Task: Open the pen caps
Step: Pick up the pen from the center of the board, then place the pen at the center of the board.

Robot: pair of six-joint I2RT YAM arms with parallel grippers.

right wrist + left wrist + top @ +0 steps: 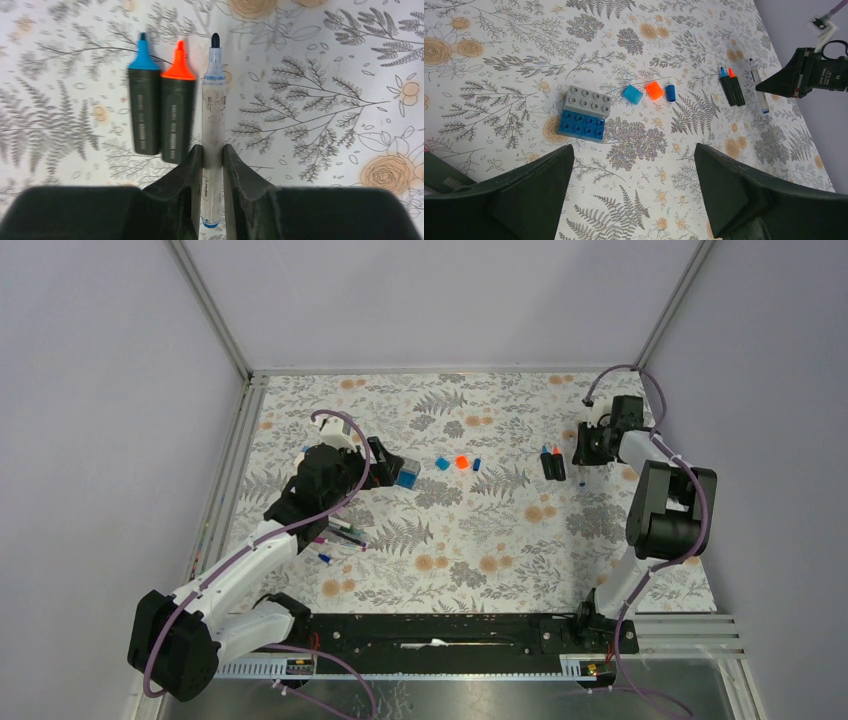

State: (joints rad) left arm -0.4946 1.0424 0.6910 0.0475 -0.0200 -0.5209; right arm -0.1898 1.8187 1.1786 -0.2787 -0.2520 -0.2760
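The right fingers [194,165] are closed on a white pen [214,110]. They press its barrel from both sides near the rear end, and the pen is held above the bench [500,570]. The dark tip of this pen is bare and points away from the wrist.

Just beside the pen, on its left in the wrist view, lie 2 dark highlighters, parallel to it and touching each other. 1 is the blue-tipped highlighter [144,115] and the other is the orange-tipped highlighter [177,120]. Both tips are uncovered.

The left fingers [549,175] stand wide open and hold nothing. They hang above the bench, on the near side of a blue and grey block [585,114] with studs on top.

Further out, between the block and the highlighters, we see 3 pen caps in a short row on the floral cover. They are small, fingertip-sized plastic pieces. The light blue cap [633,94] is chunky and nearly square. The orange cap [654,90] is of the same chunky shape and very bright. The dark blue cap [670,93] is slimmer and rounder. The 3 caps lie near each other, with small gaps between them, and no cap sits on a pen. They are well apart from both arms, near the middle of the bench in the top view.

A few thin pens [345,533] lie beside the left arm; we cannot tell whether they are capped.
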